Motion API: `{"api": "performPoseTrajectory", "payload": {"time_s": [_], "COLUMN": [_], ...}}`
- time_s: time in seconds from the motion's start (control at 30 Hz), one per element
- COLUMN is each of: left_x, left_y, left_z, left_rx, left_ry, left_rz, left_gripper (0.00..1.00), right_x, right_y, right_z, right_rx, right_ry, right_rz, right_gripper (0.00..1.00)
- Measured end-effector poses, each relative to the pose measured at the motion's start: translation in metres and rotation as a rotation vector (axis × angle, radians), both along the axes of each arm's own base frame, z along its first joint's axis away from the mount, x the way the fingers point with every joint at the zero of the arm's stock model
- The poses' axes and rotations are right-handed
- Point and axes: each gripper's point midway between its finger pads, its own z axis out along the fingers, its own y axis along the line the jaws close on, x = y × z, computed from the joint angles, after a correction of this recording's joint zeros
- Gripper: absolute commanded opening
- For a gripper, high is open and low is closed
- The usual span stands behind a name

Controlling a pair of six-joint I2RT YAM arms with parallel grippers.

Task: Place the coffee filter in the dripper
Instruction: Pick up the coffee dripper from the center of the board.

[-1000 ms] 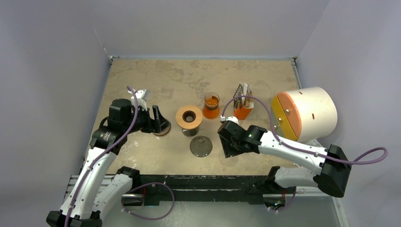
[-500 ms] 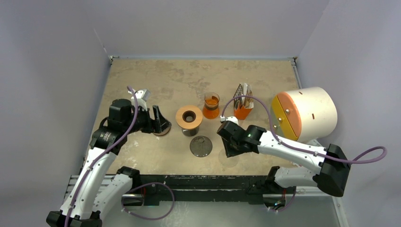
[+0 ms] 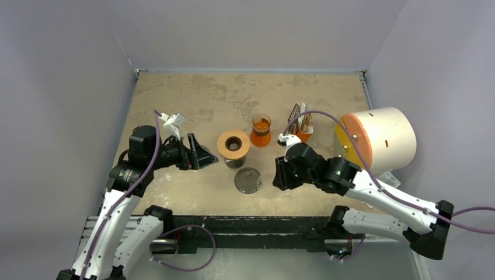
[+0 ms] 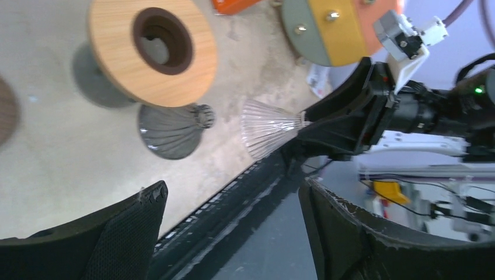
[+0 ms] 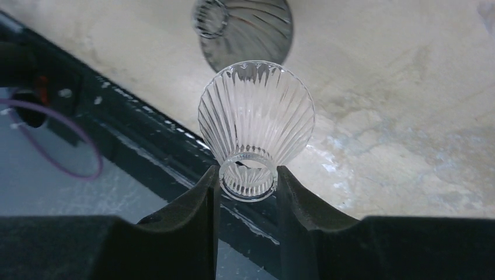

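Observation:
The dripper [image 5: 257,111] is a clear ribbed glass cone. My right gripper [image 5: 246,175] is shut on its narrow neck and holds it on its side above the table's near edge. In the top view the right gripper [image 3: 278,178] sits just right of a dark ribbed cone [image 3: 248,179], and the dripper [image 3: 269,188] shows only faintly. The left wrist view shows the dripper [image 4: 268,125] too. Paper coffee filters [image 3: 302,114] stand in an orange holder [image 3: 299,137] at the back right. My left gripper [image 3: 199,153] is open and empty, left of a wooden ring stand [image 3: 233,143].
A glass of orange liquid [image 3: 261,129] stands behind the wooden ring stand [image 4: 153,49]. A large white cylinder with an orange lid [image 3: 376,140] lies at the right. The dark ribbed cone [image 4: 172,131] stands upside down on its wide rim on the table. The black frame rail [image 3: 257,224] runs along the near edge.
My right gripper has closed on the dripper's neck, and the arm has lifted and swung back with it. My left gripper has opened wider and shifted slightly right.

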Motion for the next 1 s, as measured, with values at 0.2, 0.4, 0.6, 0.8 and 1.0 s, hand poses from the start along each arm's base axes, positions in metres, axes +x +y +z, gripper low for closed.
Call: {"api": "performPoseTrajectory", "payload": {"time_s": [0.2, 0.4, 0.6, 0.8, 1.0], "left_x": [-0.019, -0.032, -0.037, -0.039, -0.036], "left_y": [-0.017, -0.026, -0.031, -0.039, -0.044], "left_z": [0.033, 0.049, 0.057, 0.055, 0.057], "left_rx": [-0.166, -0.28, -0.346, -0.463, -0.559], "left_ry": [0.003, 0.028, 0.078, 0.165, 0.244], "left_rz": [-0.081, -0.139, -0.166, -0.201, -0.218], "left_gripper": [0.78, 0.74, 0.71, 0.64, 0.57], "right_x": [-0.008, -0.013, -0.014, -0.013, -0.007], "right_y": [0.018, 0.039, 0.054, 0.069, 0.085], "right_z": [0.041, 0.077, 0.114, 0.146, 0.17], "right_rx": [0.193, 0.361, 0.507, 0.625, 0.692], "right_ry": [-0.065, -0.13, -0.218, -0.295, -0.345], "right_rz": [0.097, 0.188, 0.253, 0.302, 0.332], "right_gripper": [0.01, 0.01, 0.01, 0.01, 0.01]}}
